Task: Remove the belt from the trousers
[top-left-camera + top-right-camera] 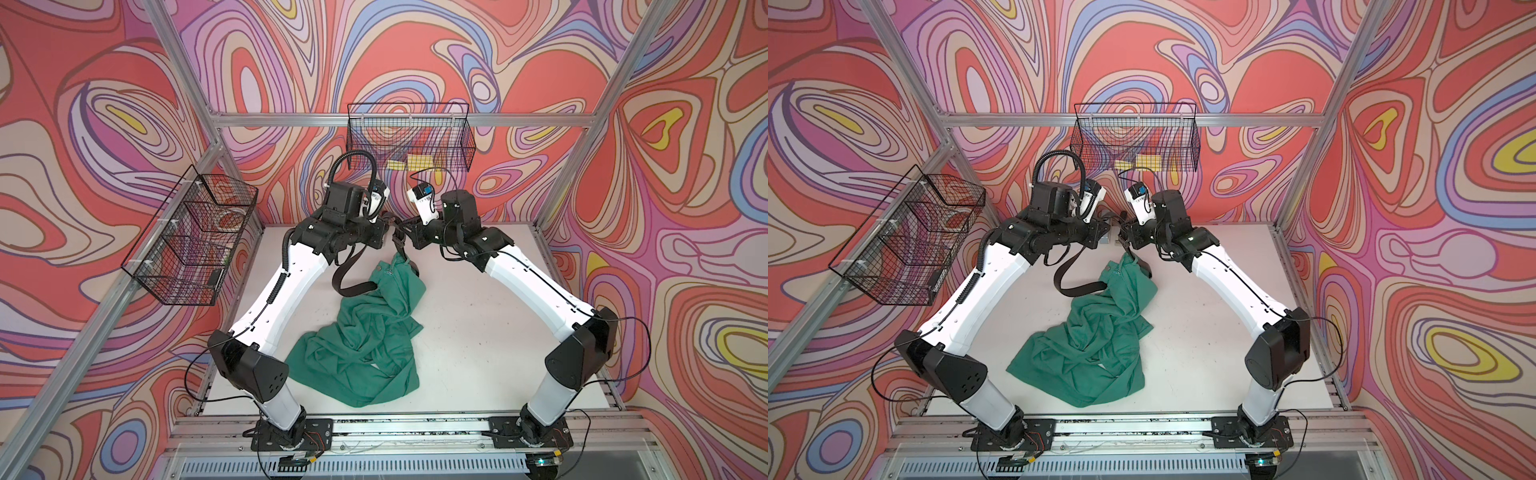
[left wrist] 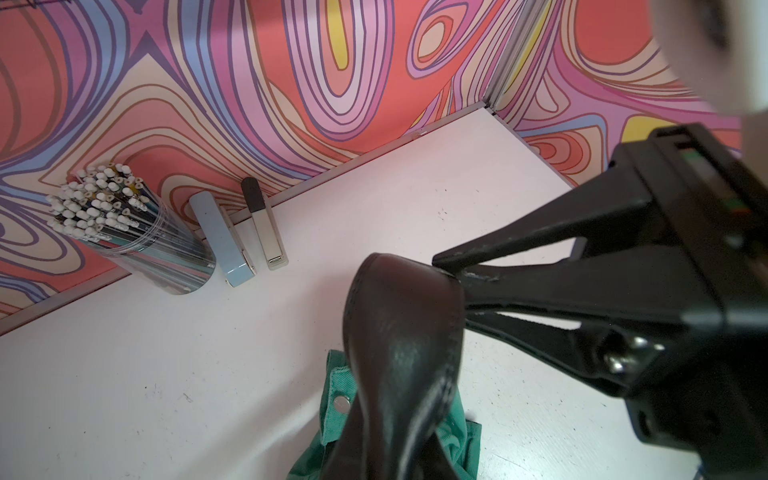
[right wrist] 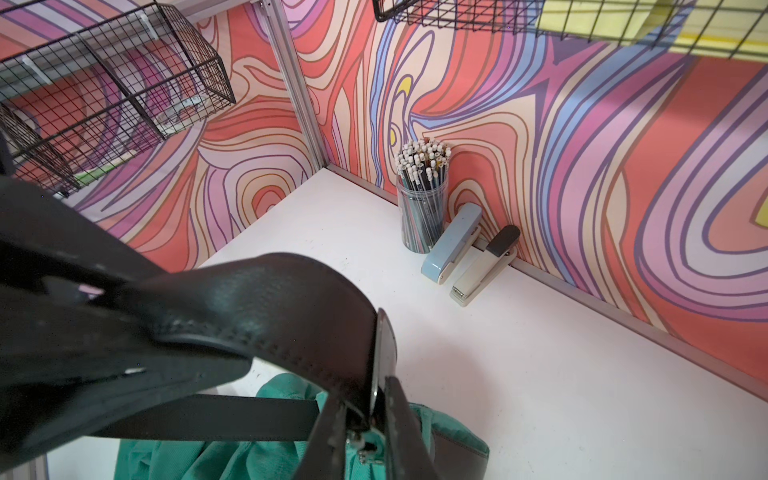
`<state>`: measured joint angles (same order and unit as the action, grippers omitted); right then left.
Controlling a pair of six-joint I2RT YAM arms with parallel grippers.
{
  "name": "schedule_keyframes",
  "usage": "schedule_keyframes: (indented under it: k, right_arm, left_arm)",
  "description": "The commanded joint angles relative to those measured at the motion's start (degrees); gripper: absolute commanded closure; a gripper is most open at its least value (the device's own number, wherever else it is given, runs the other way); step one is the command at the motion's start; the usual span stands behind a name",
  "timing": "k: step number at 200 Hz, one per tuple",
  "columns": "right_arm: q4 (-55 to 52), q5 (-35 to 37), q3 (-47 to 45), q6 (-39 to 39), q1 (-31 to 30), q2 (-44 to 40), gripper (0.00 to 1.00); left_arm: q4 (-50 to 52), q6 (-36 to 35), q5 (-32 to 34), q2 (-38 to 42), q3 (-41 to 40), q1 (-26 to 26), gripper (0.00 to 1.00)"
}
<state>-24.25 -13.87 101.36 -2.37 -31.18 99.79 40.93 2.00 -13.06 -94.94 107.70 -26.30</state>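
Observation:
The black belt (image 1: pixel 357 288) hangs in a loop from both grippers, which meet high over the back of the table. It still runs into the waistband of the teal trousers (image 1: pixel 365 345), pulling that corner up; the rest lies crumpled on the table. My left gripper (image 1: pixel 390 225) is shut on the belt (image 2: pixel 399 324), whose strap hides its fingers in the left wrist view. There the trousers' waistband (image 2: pixel 332 419) shows underneath. My right gripper (image 3: pixel 376 419) is shut on the belt (image 3: pixel 291 307) at its buckle end, just above the trousers (image 3: pixel 232 457).
A clear cup of pencils (image 3: pixel 422 208), a blue stapler (image 3: pixel 453 245) and a white-and-black stapler (image 3: pixel 484 266) stand against the back wall. A wire basket (image 1: pixel 191 237) hangs on the left wall. Another wire basket (image 1: pixel 409 137) with yellow items hangs on the back wall.

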Motion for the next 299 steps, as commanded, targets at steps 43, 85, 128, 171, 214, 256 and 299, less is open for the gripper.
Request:
schedule_keyframes:
  k: [43,85,128,171,214,256,299]
  right_arm:
    - [-0.10,-0.65,1.73,0.22,0.20,0.14,0.82]
    - [-0.62,-0.37,0.88,0.69,0.15,-0.36,0.97]
    - [-0.13,-0.27,-1.60,0.77,0.15,-0.81,0.93]
    - [1.31,1.91,-6.24,1.24,0.09,0.63,0.83]
    - [1.62,4.12,-9.77,1.14,0.15,3.38,0.84]
    - [0.73,4.36,-10.71,0.54,0.24,5.04,0.97]
    - [2.32,4.28,-12.36,0.12,0.41,3.17,1.00]
  left_arm:
    - [-0.23,1.35,-1.88,-0.43,2.18,-0.15,1.00]
    - [-0.15,1.42,-1.85,-0.51,2.48,-0.16,1.00]
    - [0.64,3.01,-3.30,-1.44,5.28,-0.10,1.00]
    - [-4.75,10.04,-8.42,0.38,6.73,2.47,1.00]
    - [-10.96,15.50,-12.69,3.69,5.68,5.84,1.00]
    - [-17.22,17.97,-13.26,7.59,-0.08,7.12,1.00]
    - [-16.55,18.03,-13.55,8.49,-1.57,8.24,1.00]
